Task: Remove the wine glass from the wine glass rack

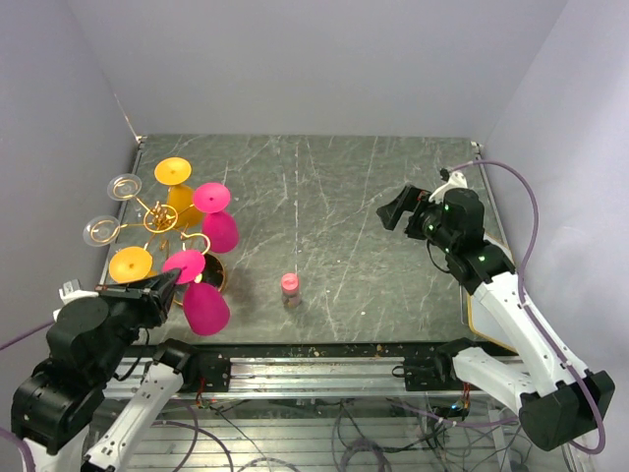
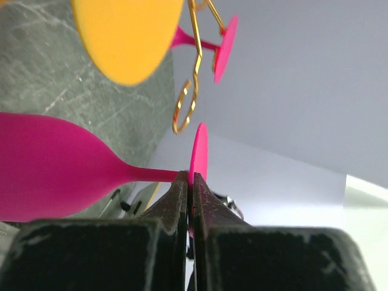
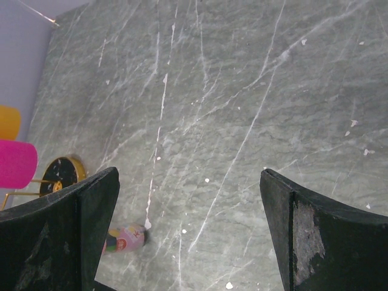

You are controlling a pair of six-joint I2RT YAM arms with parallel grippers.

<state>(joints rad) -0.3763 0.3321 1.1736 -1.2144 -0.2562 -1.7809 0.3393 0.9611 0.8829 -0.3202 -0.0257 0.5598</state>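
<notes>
Two left fingers (image 2: 189, 185) are pressed together on the round foot of a pink wine glass (image 2: 54, 173), pinching the disc edge-on, with stem and bowl stretching off to one side. Just above that foot we see a curled gold arm of the wine glass rack (image 1: 160, 217), at the left of the counter (image 1: 344, 187); we cannot tell whether they touch. Other glasses (image 1: 173, 171), yellow, pink and clear, hang on the rack. The right fingers (image 1: 396, 208) are spread wide above the counter, well apart from the rack. A small pink-capped bottle (image 1: 290, 286) stands between.
</notes>
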